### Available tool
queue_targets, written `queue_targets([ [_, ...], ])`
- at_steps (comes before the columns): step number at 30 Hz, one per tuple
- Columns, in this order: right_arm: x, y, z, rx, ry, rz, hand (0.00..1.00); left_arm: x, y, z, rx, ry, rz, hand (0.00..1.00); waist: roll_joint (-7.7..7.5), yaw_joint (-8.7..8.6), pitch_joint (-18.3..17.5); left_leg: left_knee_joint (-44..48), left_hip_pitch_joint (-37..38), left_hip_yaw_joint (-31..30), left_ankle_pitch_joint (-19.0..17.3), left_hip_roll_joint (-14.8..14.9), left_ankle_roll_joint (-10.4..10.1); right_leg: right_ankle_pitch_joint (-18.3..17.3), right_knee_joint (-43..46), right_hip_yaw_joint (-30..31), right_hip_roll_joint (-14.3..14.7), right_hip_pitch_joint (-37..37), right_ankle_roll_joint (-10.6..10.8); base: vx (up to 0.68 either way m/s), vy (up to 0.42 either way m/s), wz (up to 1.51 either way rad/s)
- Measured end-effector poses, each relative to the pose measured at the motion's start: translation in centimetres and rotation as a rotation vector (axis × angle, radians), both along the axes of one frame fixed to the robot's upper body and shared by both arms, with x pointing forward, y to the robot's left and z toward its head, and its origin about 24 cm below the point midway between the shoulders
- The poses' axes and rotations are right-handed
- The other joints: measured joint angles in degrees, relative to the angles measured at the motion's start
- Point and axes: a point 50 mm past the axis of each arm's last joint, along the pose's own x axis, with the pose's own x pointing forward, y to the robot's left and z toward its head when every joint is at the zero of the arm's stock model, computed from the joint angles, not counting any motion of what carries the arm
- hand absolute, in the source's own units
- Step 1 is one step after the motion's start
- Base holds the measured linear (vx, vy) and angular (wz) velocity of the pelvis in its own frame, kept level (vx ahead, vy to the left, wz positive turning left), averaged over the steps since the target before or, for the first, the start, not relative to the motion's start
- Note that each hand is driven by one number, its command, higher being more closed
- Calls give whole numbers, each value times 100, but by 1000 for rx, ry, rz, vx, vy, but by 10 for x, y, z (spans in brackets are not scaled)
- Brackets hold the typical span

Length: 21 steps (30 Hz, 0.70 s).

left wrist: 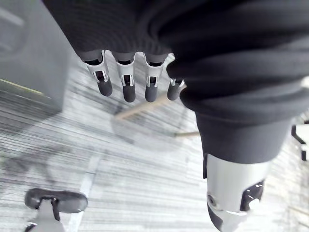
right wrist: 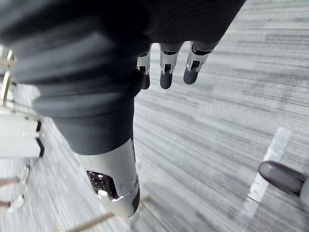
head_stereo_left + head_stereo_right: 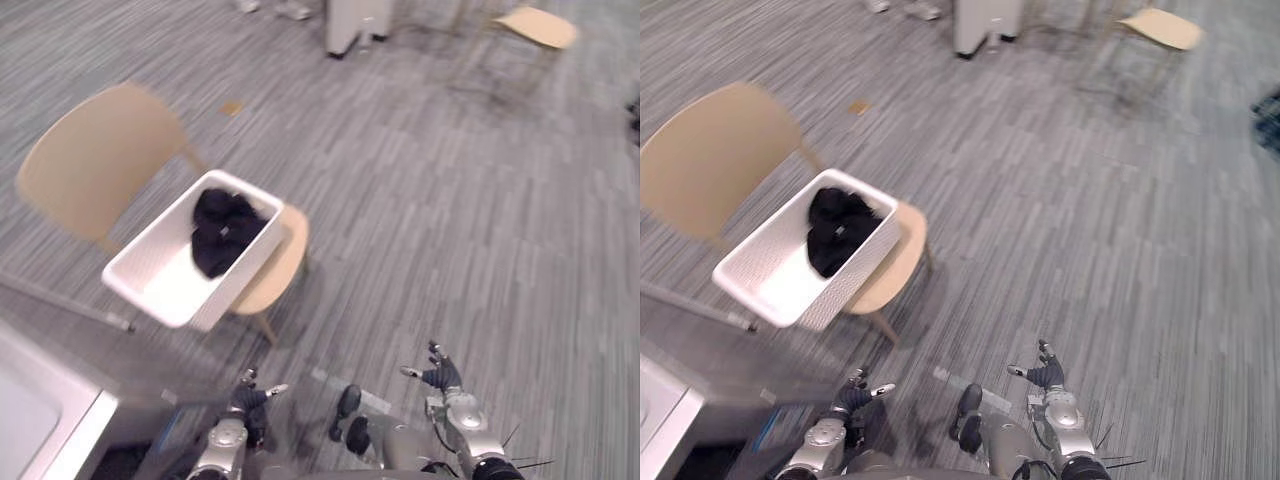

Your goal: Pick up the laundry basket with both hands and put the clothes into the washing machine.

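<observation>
Eye view: the white rectangular plastic laundry basket sits askew on the tan wooden chair with crumpled black clothes inside, probably raised there for a two-handed lift. The left robot hand and right robot hand hang low, well apart from it. Left wrist view: fingers straight and empty. Right wrist view: fingers relaxed, holding nothing.

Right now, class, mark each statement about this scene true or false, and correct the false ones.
1. The basket sits on a chair. True.
2. The basket is empty. False: dark clothes lie in it.
3. The left hand grips the basket. False: it hangs open, well apart from the basket, holding nothing.
4. The right hand is open and holds nothing. True.
5. A second chair stands farther off on the floor. True.
</observation>
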Motion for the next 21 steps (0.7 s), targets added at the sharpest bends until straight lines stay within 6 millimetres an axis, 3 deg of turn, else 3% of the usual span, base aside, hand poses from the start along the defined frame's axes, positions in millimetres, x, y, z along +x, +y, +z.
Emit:
queue_targets([
  [4, 3, 2, 2, 16, -12, -13, 0, -4, -1, 0, -17, -7, 46, 0, 45, 169, 91, -1719, -790, -832, 45, -648, 5, 112, -509, 537, 36, 475, 196, 205, 101, -99],
  [5, 5, 3, 2, 21, -17, -15, 0, -4, -2, -1, -18, -7, 46, 0, 92, 191, 145, -2414, -908, -881, 117, -744, -101, 153, -658, 552, 38, 609, 258, 247, 155, -71],
  [6, 4, 5, 1, 30, -13, -22, 0, -4, -2, 0, -18, -8, 46, 0, 71, 300, 159, -2911, -911, -884, 614, -871, 83, 238, -807, 591, 9, 728, 380, 327, 193, -72],
  [8, 3, 7, 1, 35, -12, -22, 0, -2, -3, 0, -19, -15, 42, 0, 39, 410, 147, -3161, -732, -952, 970, -1063, 377, 186, -904, 725, -47, 886, 551, 389, 207, -34],
  [9, 4, 10, 1, 42, -14, -23, 0, 4, -5, 3, -23, -34, 37, 0, 31, 415, 150, -3142, -746, -988, 849, -1140, 573, -29, -644, 685, -152, 843, 739, 273, 151, 9],
  [10, 4, 10, 1, 41, -14, -22, 0, 6, -6, 4, -24, -41, 36, 0, 1, 420, 167, -3158, -675, -980, 805, -1189, 642, -193, -378, 656, -244, 802, 862, 341, 213, 27],
  [11, 4, 11, 1, 43, -13, -19, 0, 6, -6, 4, -22, -42, 39, 0, -74, 420, 204, -3309, -398, -981, 729, -1295, 743, -475, 428, 595, -510, 641, 1085, 346, 217, 25],
  [12, 4, 12, 1, 44, -16, -16, 0, 2, -8, 2, -16, -31, 34, 0, -83, 409, 203, -3451, -152, -1007, 683, -1394, 804, -507, 1685, 486, -870, 255, 1118, 423, 265, 29],
  [13, 4, 12, 1, 43, -15, -14, 0, 1, -7, 2, -12, -27, 30, 0, -113, 407, 198, -3518, -12, -1041, 664, -1475, 838, -525, 2302, 450, -1075, 82, 1170, 382, 200, 56],
  [14, 4, 15, 0, 47, -13, -14, 0, 0, -6, 2, -4, -25, 18, 0, -191, 369, 203, -3573, 246, -1266, 634, -1659, 887, -328, 3353, 352, -1479, -181, 1195, 334, 136, 73],
  [15, 3, 15, 0, 47, -11, -12, 0, 0, -6, 2, -1, -30, 15, 0, -202, 342, 203, -3614, 361, -1420, 604, -1724, 938, -356, 3739, 270, -1626, -291, 1167, 431, 97, 122],
  [16, 3, 18, 0, 47, -13, -1, 0, 2, -7, 5, -3, -53, 19, 0, -170, 293, 207, -3760, 567, -1810, 587, -1754, 964, -727, 4015, 166, -1688, -336, 1106, 410, 20, 140],
  [18, 5, 17, 3, 37, -32, 5, 0, 7, -4, 9, 8, -82, 41, 0, -35, 281, 242, -3888, 710, -2451, 590, -1659, 961, -1082, 3523, 251, -1441, -437, 1073, 470, -70, 147],
  [19, 7, 15, 6, 32, -52, 5, 0, 9, -3, 11, 7, -92, 54, 0, 19, 290, 254, -3904, 720, -2938, 590, -1635, 960, -1106, 2882, 692, -1161, -605, 1069, 452, -185, 162],
  [20, 10, 12, 10, 24, -83, 5, 0, 12, -5, 12, 2, -99, 63, 0, 23, 277, 256, -3900, 689, -3328, 589, -1651, 958, -1060, 2277, 1365, -949, -787, 1137, 421, -261, 224],
  [21, 8, 7, 13, 6, -102, -11, 0, 19, -9, 14, -4, -115, 62, 0, 1, 263, 242, -3760, 519, -3840, 578, -1768, 855, -811, 1504, 2388, -755, -933, 1354, 342, -272, 205],
])
